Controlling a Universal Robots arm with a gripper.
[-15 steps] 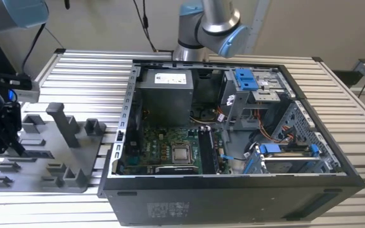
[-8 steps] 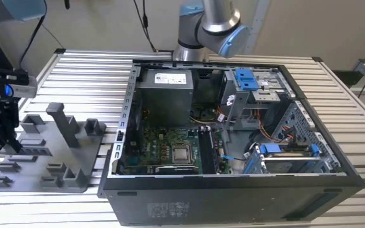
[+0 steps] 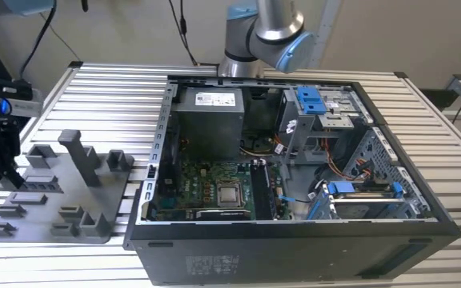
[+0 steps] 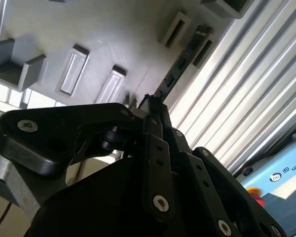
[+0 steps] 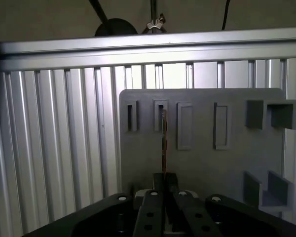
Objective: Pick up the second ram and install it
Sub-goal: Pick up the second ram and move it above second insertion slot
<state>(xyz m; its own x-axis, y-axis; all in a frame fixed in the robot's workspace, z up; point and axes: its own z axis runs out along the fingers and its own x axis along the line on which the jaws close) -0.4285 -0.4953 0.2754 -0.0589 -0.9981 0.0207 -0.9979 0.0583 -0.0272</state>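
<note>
One gripper (image 5: 164,183), jaws clenched narrow on the second ram (image 5: 164,143), a thin, long, flat dark board seen edge-on in the first wrist view. Its far end is at a rectangular slot near the edge of the grey fixture plate (image 5: 202,168), matte plastic with raised blocks. The plate lies on the ribbed metal table (image 5: 64,148). Seated or lifted: can't tell.
</note>
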